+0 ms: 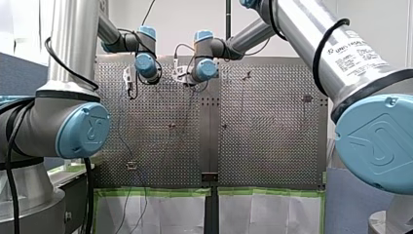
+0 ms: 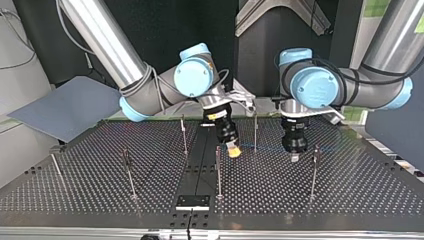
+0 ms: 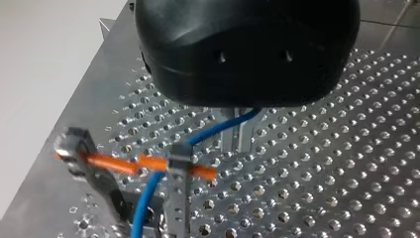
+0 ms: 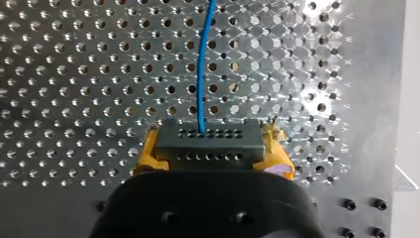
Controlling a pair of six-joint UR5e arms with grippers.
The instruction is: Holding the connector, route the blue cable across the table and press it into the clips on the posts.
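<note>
Clamped between the yellow pads [image 4: 148,156] of my right gripper [image 4: 213,151], the connector [image 4: 210,141] sits over the table [image 4: 74,74]. From it runs the blue cable [image 4: 200,64], which looks thin, light and limp: expect sag and no pushing stiffness. Hold the rigid connector for tension and guide the cable close beside a post clip [image 3: 178,161]. My left gripper [image 2: 294,156] stands at the cable; whether it is closed cannot be told.

Label [image 1: 359,52] on my right arm [image 1: 302,29] reads partly "UNIVERSAL ROBOTS"; the finer print is illegible. Row letters V to Z, then AA, AB, are marked along the counter [image 4: 369,99] edge.
</note>
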